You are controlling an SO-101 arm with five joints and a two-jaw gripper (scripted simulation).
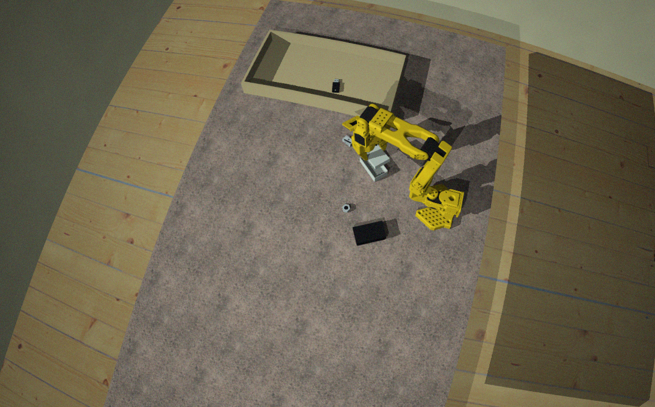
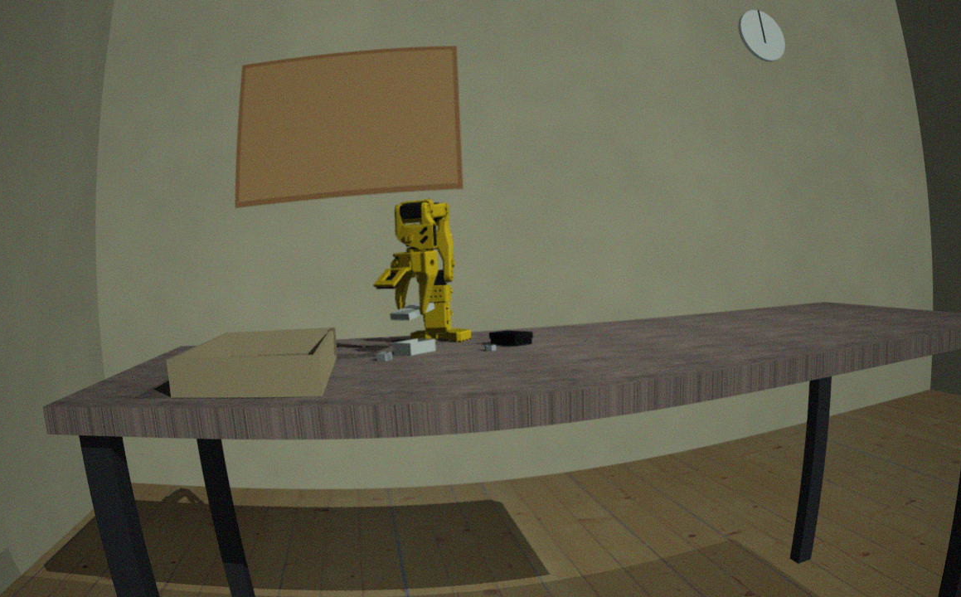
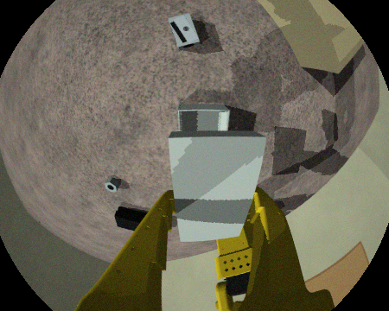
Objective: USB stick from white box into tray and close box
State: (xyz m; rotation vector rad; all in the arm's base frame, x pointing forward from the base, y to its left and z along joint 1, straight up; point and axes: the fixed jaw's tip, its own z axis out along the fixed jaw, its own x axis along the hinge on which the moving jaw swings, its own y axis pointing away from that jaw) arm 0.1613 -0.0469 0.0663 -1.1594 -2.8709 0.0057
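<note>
My gripper [image 1: 365, 150] [image 2: 403, 304] [image 3: 213, 203] is shut on the white box's lid [image 1: 379, 160] [image 2: 404, 314] [image 3: 214, 175] and holds it level in the air. The white box's base [image 1: 377, 174] [image 2: 414, 347] [image 3: 203, 119] stands on the table right below the lid, a little ahead of it in the wrist view, and is apart from it. The black USB stick [image 1: 337, 85] lies inside the tan tray [image 1: 289, 96] [image 2: 253, 375] near its front wall. In the exterior view the tray wall hides the stick.
A small grey block with a black slot [image 1: 346, 141] [image 2: 384, 356] [image 3: 183, 33] lies between the base and the tray. A small metal nut [image 1: 346, 208] [image 3: 111, 185] and a closed black box [image 1: 369, 232] [image 2: 510, 337] [image 3: 130, 217] lie near the arm's foot.
</note>
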